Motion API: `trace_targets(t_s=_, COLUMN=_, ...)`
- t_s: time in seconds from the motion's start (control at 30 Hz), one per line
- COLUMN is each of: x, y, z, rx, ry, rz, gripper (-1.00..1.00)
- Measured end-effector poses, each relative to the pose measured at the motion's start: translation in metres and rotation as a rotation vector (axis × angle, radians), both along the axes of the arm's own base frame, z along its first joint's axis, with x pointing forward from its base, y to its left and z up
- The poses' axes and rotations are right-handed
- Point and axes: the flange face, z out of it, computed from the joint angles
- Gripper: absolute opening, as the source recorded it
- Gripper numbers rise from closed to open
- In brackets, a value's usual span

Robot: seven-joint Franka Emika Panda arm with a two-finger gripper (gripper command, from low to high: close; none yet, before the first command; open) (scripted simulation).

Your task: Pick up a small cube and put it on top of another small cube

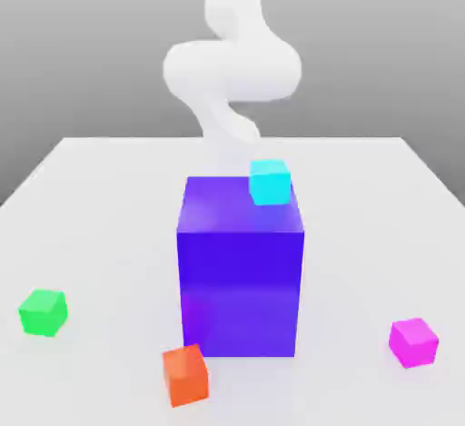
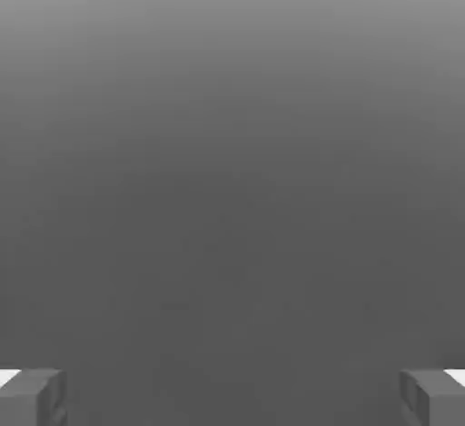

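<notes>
Four small cubes are sitting in our scene: a light blue cube (image 1: 270, 184), a green cube (image 1: 42, 314), an orange cube (image 1: 186, 377) and a pink cube (image 1: 414, 343). We are seeing no small cube standing on another one. The light blue cube seems to be resting on top of the big blue box (image 1: 240, 292), near its edge at the exterior view's right. The orange cube is lying by the near corner of this box, at the exterior view's left, and we cannot tell if they are touching. The green cube is lying well apart at the exterior view's left, and the pink cube at the exterior view's right, both on the table (image 1: 381, 215). Behind the box, the white arm (image 1: 232, 70) is standing. Between the spread fingers of the gripper (image 2: 232, 399), we are holding nothing.

So we are judging that we are at the first step, reaching for a cube. Which cube is to be lifted, the task is not telling us. Next, we are needing to choose one, bring the open gripper above it, and turn the fingers to match its sides. With the orange cube, the box could be getting in our way.
</notes>
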Motion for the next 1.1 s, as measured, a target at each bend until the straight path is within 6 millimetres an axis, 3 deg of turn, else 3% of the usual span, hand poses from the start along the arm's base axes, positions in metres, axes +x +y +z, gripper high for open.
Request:
trace_targets(t_s=0.2, x=0.059, y=0.063, z=-0.108, rx=-0.012, ry=0.173, rz=0.042, gripper=0.0)
trace_targets(t_s=0.33, x=0.077, y=0.105, z=-0.184, rx=-0.024, ry=0.285, rz=0.075, gripper=0.0)
trace_targets(t_s=0.43, x=0.079, y=0.137, z=-0.243, rx=-0.035, ry=0.368, rz=0.1, gripper=0.0)
trace_targets(t_s=0.57, x=0.068, y=0.178, z=-0.321, rx=-0.052, ry=0.479, rz=0.139, gripper=0.0)
trace_targets(t_s=0.7, x=0.038, y=0.217, z=-0.397, rx=-0.072, ry=0.59, rz=0.186, gripper=0.0)
trace_targets(t_s=0.83, x=0.002, y=0.239, z=-0.467, rx=-0.086, ry=0.7, rz=0.208, gripper=0.0)
trace_targets(t_s=1.0, x=-0.006, y=0.245, z=-0.532, rx=-0.088, ry=0.723, rz=0.213, gripper=0.0)
trace_targets(t_s=1.03, x=-0.007, y=0.244, z=-0.54, rx=-0.089, ry=0.724, rz=0.213, gripper=-1.0)
trace_targets(t_s=1.1, x=-0.007, y=0.244, z=-0.54, rx=-0.089, ry=0.724, rz=0.213, gripper=-1.0)
